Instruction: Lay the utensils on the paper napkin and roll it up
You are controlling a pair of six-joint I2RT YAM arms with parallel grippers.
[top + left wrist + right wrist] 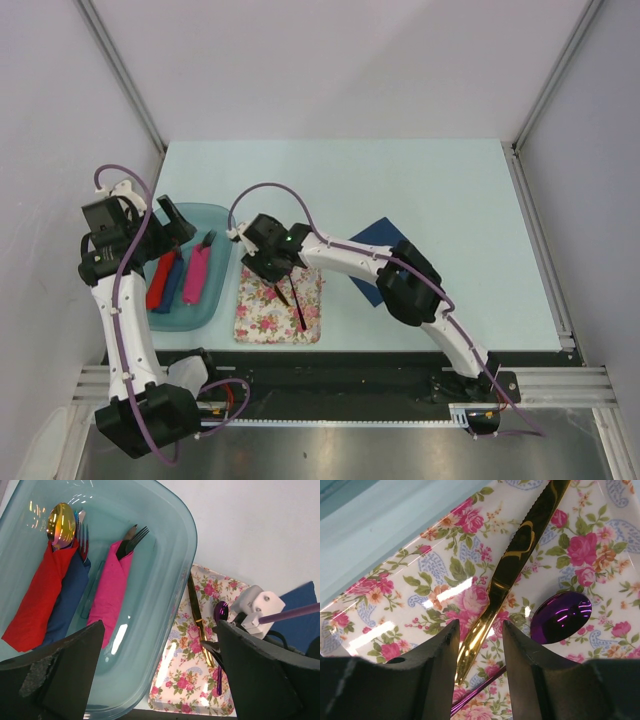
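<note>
The gold knife [515, 565] is mirror-polished metal, and the purple spoon [562, 616] has the same glossy sheen. The floral mat [445, 575] under them is smooth and shiny (streaks of light glare off it). The tub [170, 555] is glossy, translucent teal plastic. The red roll [40, 600] and pink roll [111, 592] look matt, like the navy napkin [383, 233]. The left claw [160, 625] has matt black, grainy fingers [60, 675].
</note>
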